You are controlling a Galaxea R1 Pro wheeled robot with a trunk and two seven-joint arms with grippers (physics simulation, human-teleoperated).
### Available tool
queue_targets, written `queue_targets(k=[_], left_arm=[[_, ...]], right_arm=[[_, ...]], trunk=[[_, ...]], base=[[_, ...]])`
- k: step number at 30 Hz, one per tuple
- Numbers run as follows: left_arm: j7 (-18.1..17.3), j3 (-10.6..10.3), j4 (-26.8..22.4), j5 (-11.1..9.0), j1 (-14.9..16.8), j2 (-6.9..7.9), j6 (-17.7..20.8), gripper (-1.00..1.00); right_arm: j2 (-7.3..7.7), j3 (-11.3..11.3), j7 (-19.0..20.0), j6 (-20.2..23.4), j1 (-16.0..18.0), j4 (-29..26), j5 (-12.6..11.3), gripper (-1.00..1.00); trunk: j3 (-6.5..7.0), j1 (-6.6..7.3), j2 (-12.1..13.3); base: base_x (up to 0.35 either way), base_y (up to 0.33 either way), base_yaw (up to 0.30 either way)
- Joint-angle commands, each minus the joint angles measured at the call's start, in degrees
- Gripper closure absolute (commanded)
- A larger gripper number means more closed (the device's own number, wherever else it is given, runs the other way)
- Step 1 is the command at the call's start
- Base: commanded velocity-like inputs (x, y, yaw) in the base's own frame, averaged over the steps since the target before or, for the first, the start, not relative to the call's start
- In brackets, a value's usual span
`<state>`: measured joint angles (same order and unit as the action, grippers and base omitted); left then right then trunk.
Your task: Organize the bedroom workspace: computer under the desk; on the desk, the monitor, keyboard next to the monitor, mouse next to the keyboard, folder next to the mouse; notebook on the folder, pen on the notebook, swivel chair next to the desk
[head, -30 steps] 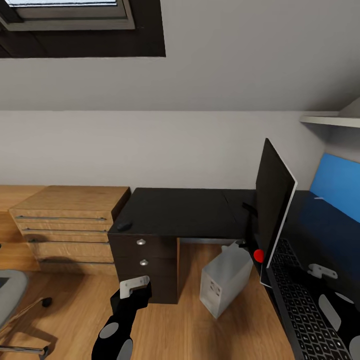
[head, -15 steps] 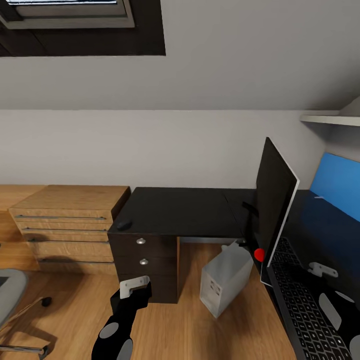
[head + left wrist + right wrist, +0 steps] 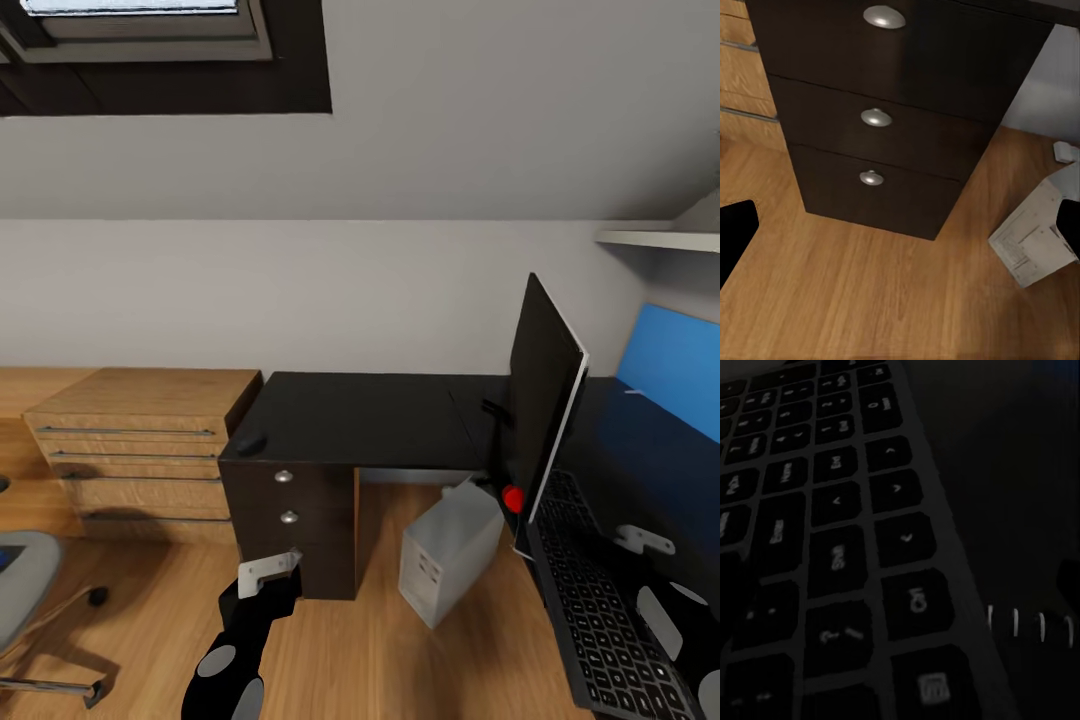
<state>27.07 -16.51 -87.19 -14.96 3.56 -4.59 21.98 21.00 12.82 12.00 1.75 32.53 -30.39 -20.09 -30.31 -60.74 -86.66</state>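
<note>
While the keyboard (image 3: pixel 600 610) lies flat on the black bench (image 3: pixel 360 420) in front of the monitor (image 3: pixel 543 400), the mouse (image 3: pixel 249 444) sits well apart at the bench's near left corner, above the drawer unit (image 3: pixel 290 525). The computer (image 3: pixel 448 548) stands turned at an angle on the floor under the bench. The left gripper (image 3: pixel 270 572) hangs before the drawers, fingers wide; the right gripper (image 3: pixel 643 541) hovers close over the keyboard, spread I cannot tell. The swivel chair (image 3: pixel 20 590) stands at the left edge.
</note>
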Motion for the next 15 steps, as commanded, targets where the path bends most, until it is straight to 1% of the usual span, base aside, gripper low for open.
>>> queue_targets(k=[1,4,12,15], left_arm=[[0.47,-0.07,-0.08,-0.51,0.04,0.01,0.15,-1.00],[0.48,-0.08,-0.08,-0.51,0.04,0.01,0.10,-1.00],[0.49,-0.06,-0.08,-0.51,0.04,0.02,0.08,-1.00],[0.48,-0.08,-0.09,-0.51,0.04,0.02,0.08,-1.00]], right_arm=[[-0.02,0.10,0.30,0.18,-0.01,0.85,-0.30,-1.00],[-0.01,0.10,0.30,0.18,-0.01,0.85,-0.30,-1.00],[0.01,0.13,0.31,0.18,-0.01,0.93,-0.30,-1.00],[0.01,0.14,0.25,0.18,-0.01,0.94,-0.30,-1.00]], trunk=[[-0.07,0.03,-0.03],[-0.07,0.03,-0.03],[-0.07,0.03,-0.03],[-0.07,0.03,-0.03]], base=[[-0.281,0.000,0.000],[-0.133,0.000,0.000],[-0.024,0.000,0.000],[-0.094,0.000,0.000]])
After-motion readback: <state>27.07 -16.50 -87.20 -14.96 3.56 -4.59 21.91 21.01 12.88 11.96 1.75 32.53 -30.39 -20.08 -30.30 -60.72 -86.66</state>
